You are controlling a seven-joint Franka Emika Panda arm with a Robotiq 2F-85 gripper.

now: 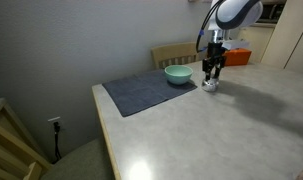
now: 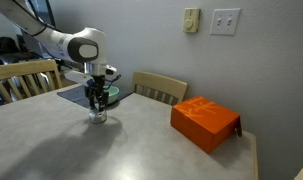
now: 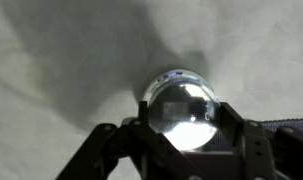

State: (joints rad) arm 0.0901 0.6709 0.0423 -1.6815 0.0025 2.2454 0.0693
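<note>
Gripper [image 3: 183, 128] clamping small shiny metal object [image 3: 181, 100] between its fingers, lower centre of wrist view, object standing on worktop [image 1: 241, 125], teal bowl [image 1: 177, 74] sitting nearby

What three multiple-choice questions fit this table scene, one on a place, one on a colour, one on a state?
1. Where is the bowl? A on the floor; B on a shelf; C on the mat.
2. The box is: A green; B orange; C white.
3. The gripper is: A shut on the metal object; B open above it; C out of sight.
Answers: 1 C, it sits at the mat's corner; 2 B, plainly orange; 3 A, the wrist view shows the jaws against both its sides.
</note>
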